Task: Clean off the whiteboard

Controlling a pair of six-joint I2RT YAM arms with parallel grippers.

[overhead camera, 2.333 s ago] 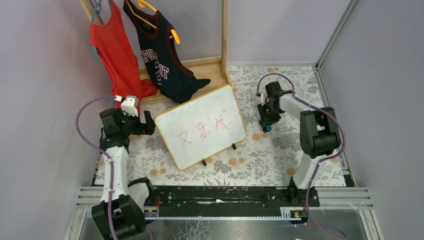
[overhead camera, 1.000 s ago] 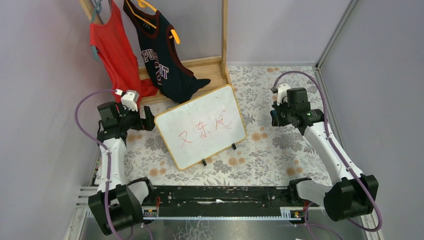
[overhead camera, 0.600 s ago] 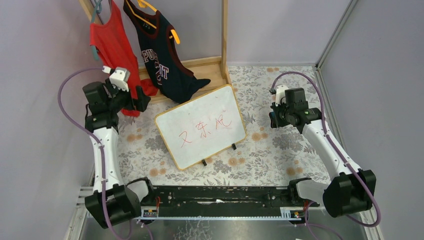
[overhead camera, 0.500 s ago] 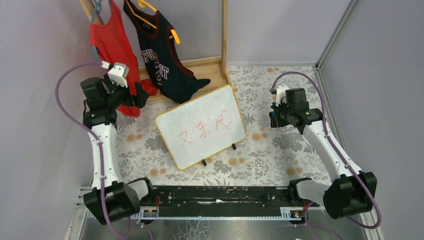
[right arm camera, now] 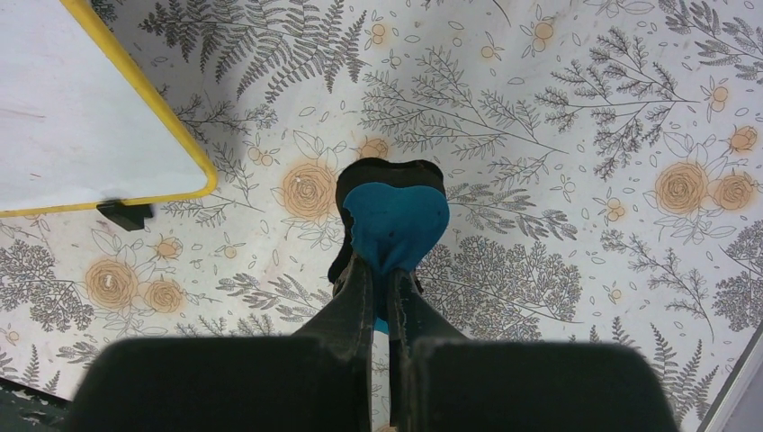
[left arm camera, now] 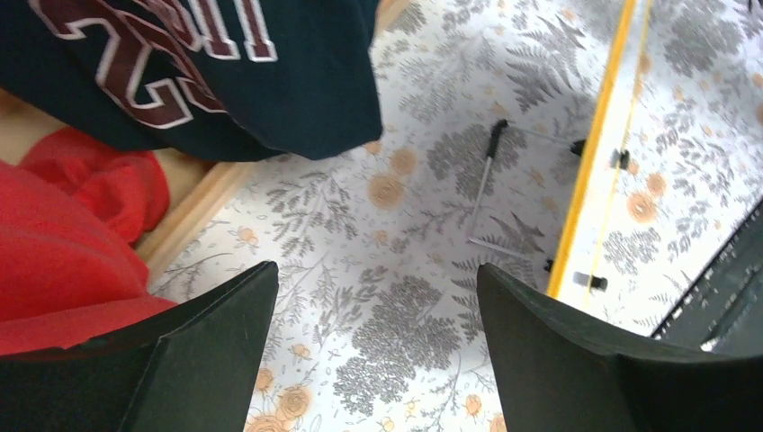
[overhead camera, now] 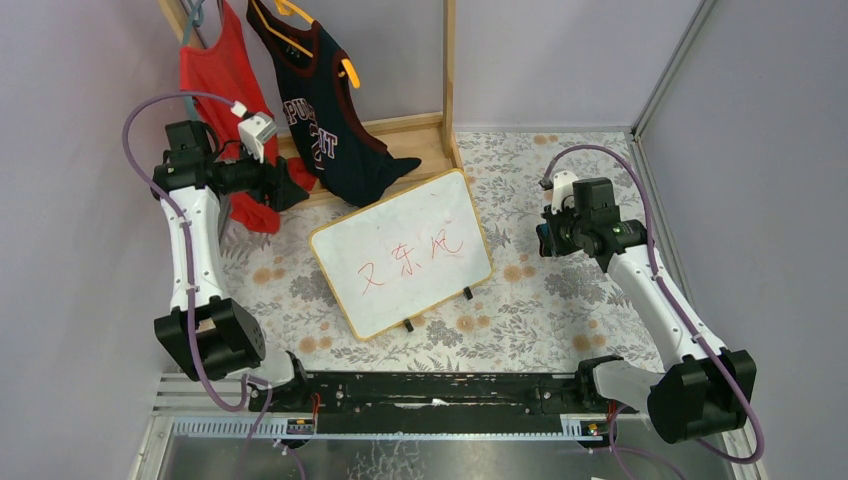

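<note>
Whiteboard [overhead camera: 400,252]: middle of the table on the floral cloth [overhead camera: 560,310], between the two arms, turned at an angle; light wood frame, rounded corners.
Writing: red marks [overhead camera: 410,258] across the centre of the board, not erased.
Board feet: two small black clips [overhead camera: 408,325] on the near long edge; one clip shows under the board's corner in the right wrist view.
Board, left wrist view: whiteboard [left arm camera: 589,162] seen nearly edge-on as a yellow strip; thin rod [left arm camera: 484,180] lies on the cloth just beside it, cannot tell if it is attached.
Board, right wrist view: corner of whiteboard [right arm camera: 81,108] at upper left, apart from the gripper.
Right gripper [overhead camera: 543,240]: to the right of the board, near its right edge, not touching it.
Right fingers: pressed close together, clamped on a blue-and-black eraser [right arm camera: 393,216]; gripper [right arm camera: 382,270] points down at the cloth.
Eraser contact: over a floral patch beside the board corner; cannot tell if it touches the cloth.
Left gripper [overhead camera: 285,190]: far left, well apart from the board, next to the hanging clothes.
Left fingers: spread wide, nothing between them; gripper [left arm camera: 376,274] over bare cloth.
Clothes: red shirt [overhead camera: 225,90] and navy jersey [overhead camera: 325,110] hang from a wooden rack [overhead camera: 449,70] at the back; the jersey's hem drapes onto the rack base.
</note>
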